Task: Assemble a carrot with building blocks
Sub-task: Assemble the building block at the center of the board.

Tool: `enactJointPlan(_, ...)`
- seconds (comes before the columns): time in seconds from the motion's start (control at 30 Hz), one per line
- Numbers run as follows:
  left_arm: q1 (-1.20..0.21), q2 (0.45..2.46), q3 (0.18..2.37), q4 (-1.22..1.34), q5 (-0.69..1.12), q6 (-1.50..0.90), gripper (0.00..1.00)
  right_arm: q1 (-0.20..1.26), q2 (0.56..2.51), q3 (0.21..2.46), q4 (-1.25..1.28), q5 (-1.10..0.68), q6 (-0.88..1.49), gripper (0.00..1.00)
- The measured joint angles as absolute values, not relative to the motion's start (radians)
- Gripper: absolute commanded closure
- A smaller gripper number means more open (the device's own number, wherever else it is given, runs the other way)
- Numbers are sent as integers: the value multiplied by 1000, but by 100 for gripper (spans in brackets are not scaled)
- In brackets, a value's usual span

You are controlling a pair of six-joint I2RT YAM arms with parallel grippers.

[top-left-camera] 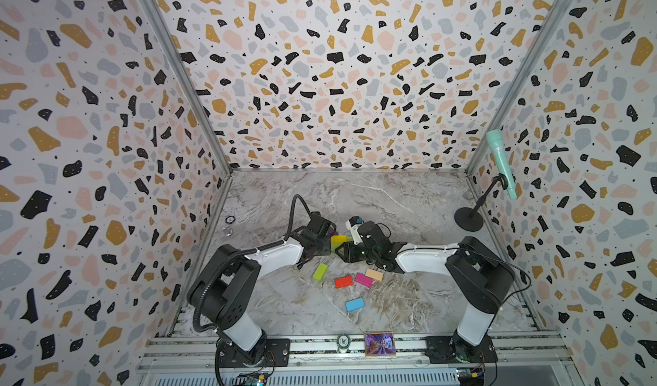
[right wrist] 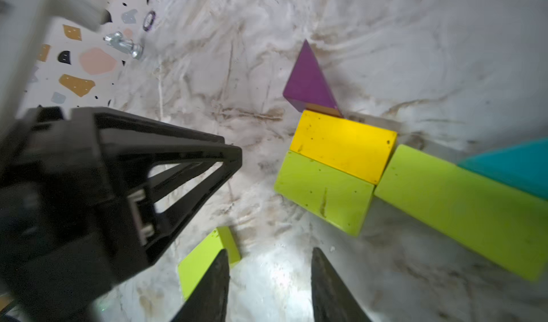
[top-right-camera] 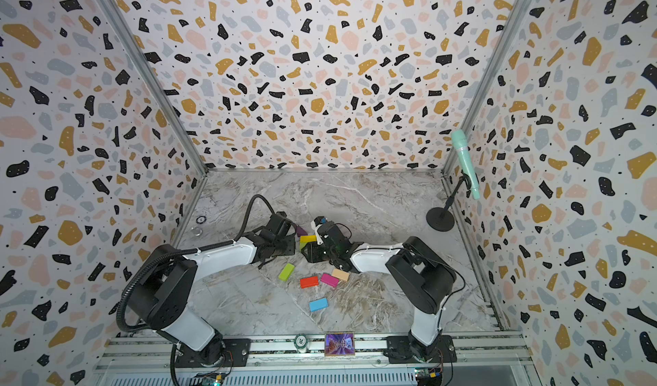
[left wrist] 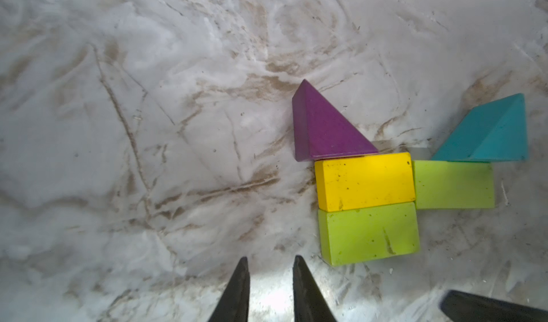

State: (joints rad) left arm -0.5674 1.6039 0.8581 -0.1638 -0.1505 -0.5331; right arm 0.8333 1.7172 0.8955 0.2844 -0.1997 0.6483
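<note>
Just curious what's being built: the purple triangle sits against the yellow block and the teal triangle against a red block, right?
Not quite: the teal triangle sits against a lime green block, not a red one; the left wrist view shows it. The purple triangle does touch the yellow block.

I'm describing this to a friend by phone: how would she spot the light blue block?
Find the marble table between the left arm and right arm. Toward its front rail, nearer it than the red block, magenta block and tan block, lies the blue block. It is the only light blue one, flat and alone, touching nothing.
</note>
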Motion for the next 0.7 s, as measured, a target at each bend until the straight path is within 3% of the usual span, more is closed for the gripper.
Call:
enactJointPlan(0.33, -542, 1502, 840, -146, -150, -545, 67, 860, 1392, 812, -69, 32, 738, 21)
enactJointPlan(0.43, -524, 1497, 840, -117, -123, -545, 66, 867, 1383, 784, -176, 89, 807, 15)
enactJointPlan(0.7, -501, 1515, 836, -36, -33, -543, 65, 899, 1476, 801, -321, 146, 960, 13)
